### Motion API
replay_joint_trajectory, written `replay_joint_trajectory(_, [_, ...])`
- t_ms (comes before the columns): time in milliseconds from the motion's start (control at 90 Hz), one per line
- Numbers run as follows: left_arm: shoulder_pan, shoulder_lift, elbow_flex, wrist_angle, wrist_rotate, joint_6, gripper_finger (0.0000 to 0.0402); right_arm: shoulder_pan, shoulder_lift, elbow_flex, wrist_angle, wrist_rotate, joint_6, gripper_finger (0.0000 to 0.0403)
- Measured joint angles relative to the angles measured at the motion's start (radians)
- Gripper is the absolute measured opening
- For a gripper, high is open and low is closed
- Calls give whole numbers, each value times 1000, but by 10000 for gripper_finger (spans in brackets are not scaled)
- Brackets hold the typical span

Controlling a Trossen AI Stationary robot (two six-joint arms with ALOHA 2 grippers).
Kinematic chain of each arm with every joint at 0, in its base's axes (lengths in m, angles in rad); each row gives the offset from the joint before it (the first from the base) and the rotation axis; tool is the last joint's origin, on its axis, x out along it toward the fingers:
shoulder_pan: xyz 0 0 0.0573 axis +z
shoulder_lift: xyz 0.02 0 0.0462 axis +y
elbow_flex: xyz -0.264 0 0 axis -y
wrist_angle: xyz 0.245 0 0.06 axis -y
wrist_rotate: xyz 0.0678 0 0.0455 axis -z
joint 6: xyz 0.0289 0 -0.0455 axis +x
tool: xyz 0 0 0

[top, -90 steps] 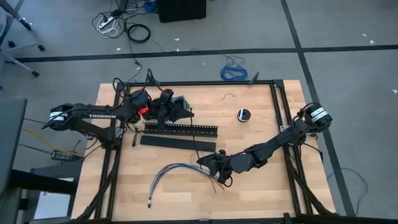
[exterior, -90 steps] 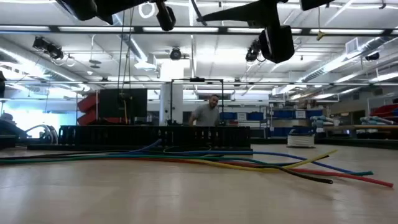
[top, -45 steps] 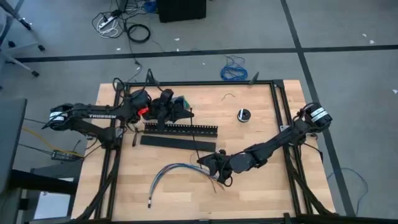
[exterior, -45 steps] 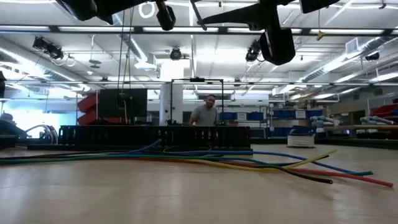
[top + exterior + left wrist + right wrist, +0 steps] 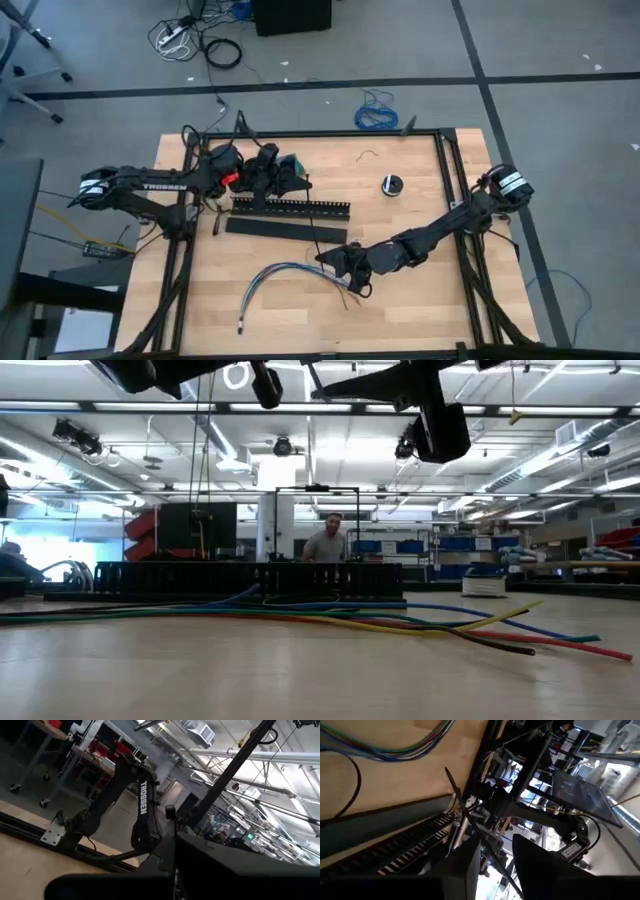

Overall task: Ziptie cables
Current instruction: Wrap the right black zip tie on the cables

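The cables (image 5: 280,272) lie in a loose curved bundle on the wooden table, near its front; they also show in the low view (image 5: 300,615). My right gripper (image 5: 340,262) hangs above their right end, shut on a thin black ziptie (image 5: 470,820). The ziptie (image 5: 314,236) reaches from the gripper toward the black slotted channel (image 5: 290,207). My left gripper (image 5: 297,178) waits at the far left, just beyond the channel; its fingers look shut, and I see nothing between them. My right gripper pinches the ziptie between its two fingers at a point along its length (image 5: 487,847). The strip runs on straight ahead of the fingers, and its free end (image 5: 446,770) points toward the channel. The gripper is raised off the table in the low view (image 5: 438,430).
A flat black strip (image 5: 285,228) lies beside the channel on its near side. A small round object (image 5: 391,185) and a curled wire scrap (image 5: 368,154) sit at the far right. A black frame (image 5: 448,200) runs along the table's sides. A person (image 5: 325,545) stands far behind.
My right gripper has edged slightly toward the table's left with the ziptie still between its fingers. The cables have stayed where they were.
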Motion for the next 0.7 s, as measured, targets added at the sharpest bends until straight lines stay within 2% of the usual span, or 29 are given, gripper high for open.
replay_joint_trajectory(144, [0,0,0,-5,1,3,0,0,0,0,4,4,19,91])
replay_joint_trajectory(322, [0,0,0,-6,2,6,0,0,0,0,4,24,26,36])
replay_joint_trajectory(433, [-6,0,0,-8,20,94,0,0,0,0,5,27,62,5])
replay_joint_trajectory(567, [-37,0,0,-39,38,286,0,0,0,0,31,30,292,2])
replay_joint_trajectory(700, [-87,0,-1,-81,45,543,0,0,-1,0,80,51,567,1])
